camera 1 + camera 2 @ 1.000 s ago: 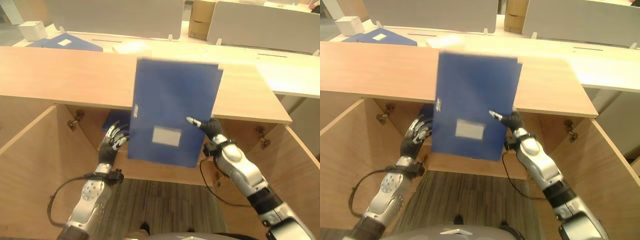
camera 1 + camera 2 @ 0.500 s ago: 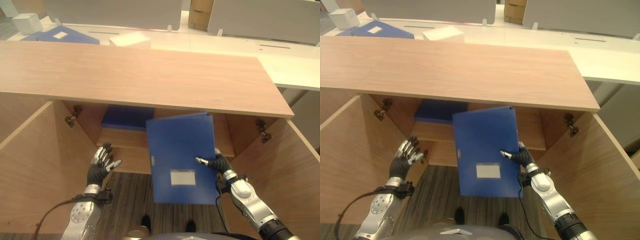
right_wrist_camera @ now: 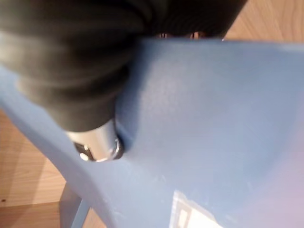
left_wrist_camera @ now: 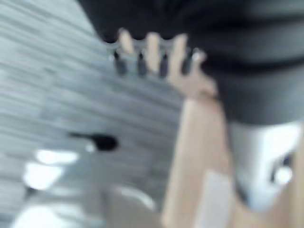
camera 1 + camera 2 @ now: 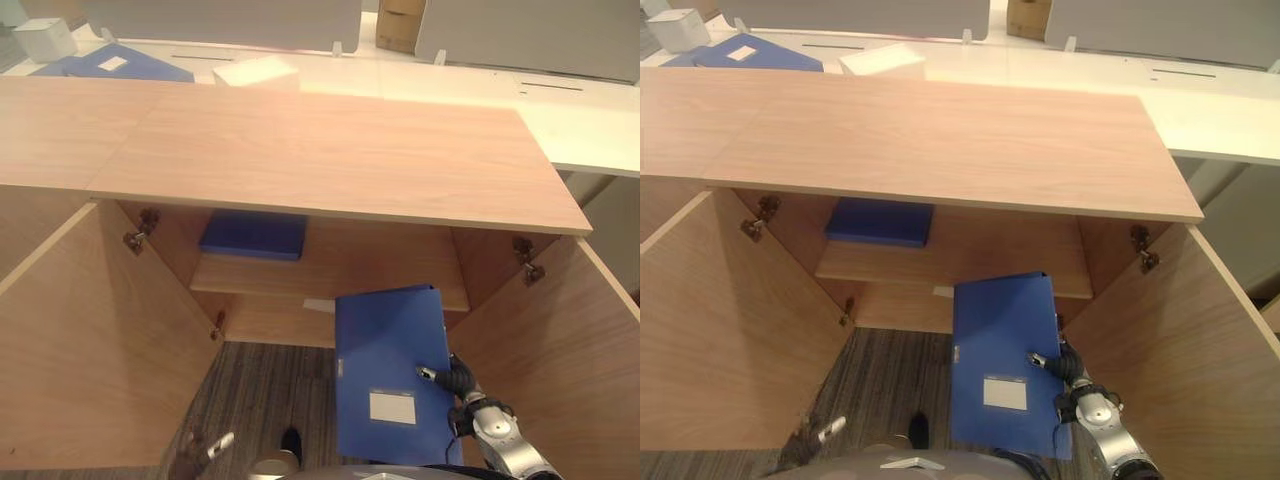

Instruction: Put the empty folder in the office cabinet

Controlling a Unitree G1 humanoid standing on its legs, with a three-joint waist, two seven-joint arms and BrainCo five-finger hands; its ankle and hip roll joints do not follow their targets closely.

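The blue folder (image 5: 385,370) with a white label hangs upright low in front of the open wooden cabinet, to the right of centre. My right hand (image 5: 462,385) is shut on its right edge, thumb across the front; in the right wrist view the folder (image 3: 213,118) lies against that thumb. The cabinet shelf (image 5: 370,275) lies behind and above the folder. My left hand (image 5: 200,450) shows at the bottom edge on the left, holding nothing; its fingers (image 4: 152,52) look straight in the left wrist view.
A second blue folder (image 5: 253,235) lies flat on the shelf's left part. The cabinet doors stand wide open at left (image 5: 90,330) and right (image 5: 560,340). On the desk behind the cabinet top (image 5: 300,150) are another blue folder (image 5: 115,65) and a white box (image 5: 45,38).
My right hand has brought the folder down from in front of the cabinet top, and rightward, below shelf level. My left hand has dropped from beside the folder to the bottom edge.
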